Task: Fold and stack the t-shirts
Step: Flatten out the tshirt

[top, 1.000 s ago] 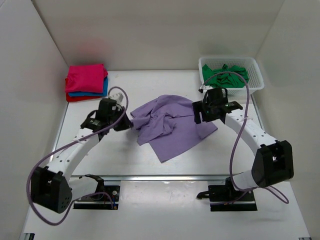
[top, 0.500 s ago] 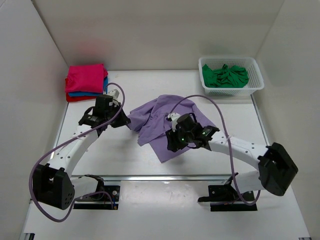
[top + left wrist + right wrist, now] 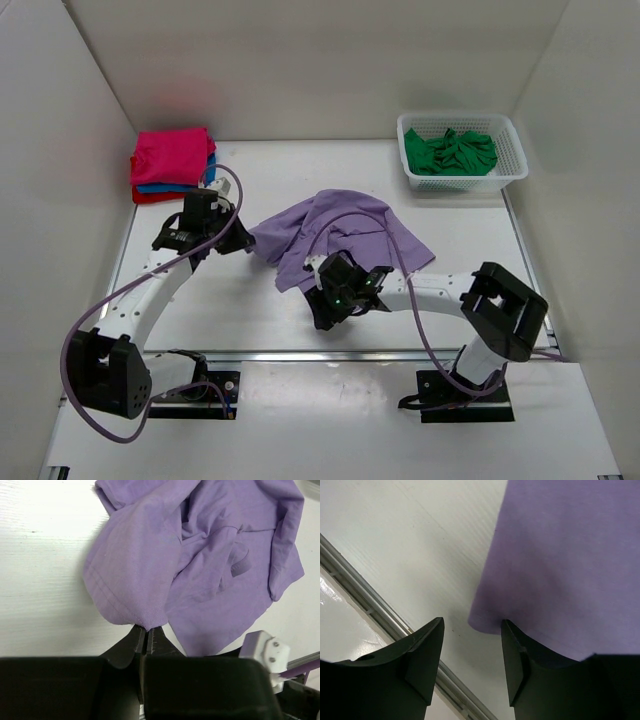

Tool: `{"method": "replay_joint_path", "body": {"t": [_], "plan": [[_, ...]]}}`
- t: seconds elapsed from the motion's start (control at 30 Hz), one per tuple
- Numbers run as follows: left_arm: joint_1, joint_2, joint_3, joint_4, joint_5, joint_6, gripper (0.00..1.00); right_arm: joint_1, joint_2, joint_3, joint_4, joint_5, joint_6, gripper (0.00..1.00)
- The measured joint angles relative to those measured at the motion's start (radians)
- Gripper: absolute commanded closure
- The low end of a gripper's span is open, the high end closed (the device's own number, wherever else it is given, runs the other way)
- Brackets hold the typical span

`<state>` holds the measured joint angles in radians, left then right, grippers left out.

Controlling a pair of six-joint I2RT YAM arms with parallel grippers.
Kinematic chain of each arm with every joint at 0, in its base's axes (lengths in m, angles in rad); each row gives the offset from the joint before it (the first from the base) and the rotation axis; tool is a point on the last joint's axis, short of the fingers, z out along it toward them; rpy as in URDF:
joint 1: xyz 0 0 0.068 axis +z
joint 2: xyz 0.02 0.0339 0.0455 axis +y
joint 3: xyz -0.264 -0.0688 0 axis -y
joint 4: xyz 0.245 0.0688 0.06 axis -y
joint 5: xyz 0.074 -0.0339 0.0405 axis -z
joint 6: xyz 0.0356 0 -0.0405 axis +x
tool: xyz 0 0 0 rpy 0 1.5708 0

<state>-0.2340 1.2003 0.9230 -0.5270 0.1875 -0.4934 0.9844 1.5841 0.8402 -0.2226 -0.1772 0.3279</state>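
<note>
The purple t-shirt (image 3: 340, 235) lies rumpled and half spread at the middle of the table (image 3: 230, 300); the left gripper (image 3: 148, 632) is pinched closed on a fold of its hem at the 9 o'clock edge; the right gripper (image 3: 472, 630) stands low at the shirt's 6 o'clock corner, fingers spread wide with the hem corner between them, gripping nothing; at 11 o'clock sits a folded stack, pink t-shirt (image 3: 172, 155) over blue t-shirt (image 3: 190, 186) over red t-shirt (image 3: 150, 196); at 1 o'clock the green t-shirt (image 3: 450, 152) lies bunched in the basket (image 3: 515, 150).
</note>
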Motion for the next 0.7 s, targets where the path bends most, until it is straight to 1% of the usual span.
{"method": "replay_joint_path", "body": {"t": [0.13,0.2,0.23,0.27,0.3,0.43,0.53,0.63,0.7], "plan": [[0.019,-0.001,-0.001,0.000,0.001,0.006,1.00,0.039,0.054,0.055,-0.026,0.052,0.014,0.52],[0.032,-0.004,-0.001,-0.001,0.003,0.008,1.00,0.058,0.083,0.092,-0.050,0.094,0.020,0.56],[0.041,-0.005,-0.001,-0.001,0.004,0.012,1.00,0.074,0.107,0.122,-0.071,0.129,0.025,0.61],[0.050,-0.006,-0.001,-0.002,0.005,0.015,1.00,0.083,0.128,0.147,-0.088,0.154,0.029,0.69],[0.063,-0.007,0.000,-0.005,0.005,0.019,1.00,0.091,0.151,0.175,-0.106,0.179,0.034,1.00],[0.113,-0.013,0.008,-0.037,0.014,0.034,1.00,0.101,0.217,0.263,-0.172,0.236,0.057,1.00],[0.187,-0.010,0.070,-0.082,0.057,0.045,1.00,0.098,0.207,0.282,-0.243,0.257,0.034,1.00],[0.297,0.014,0.223,-0.092,0.119,0.031,1.00,0.039,0.127,0.316,-0.416,0.277,-0.024,1.00],[0.355,0.017,0.322,-0.068,0.125,0.005,1.00,-0.066,0.016,0.398,-0.518,0.281,-0.074,1.00]]}}
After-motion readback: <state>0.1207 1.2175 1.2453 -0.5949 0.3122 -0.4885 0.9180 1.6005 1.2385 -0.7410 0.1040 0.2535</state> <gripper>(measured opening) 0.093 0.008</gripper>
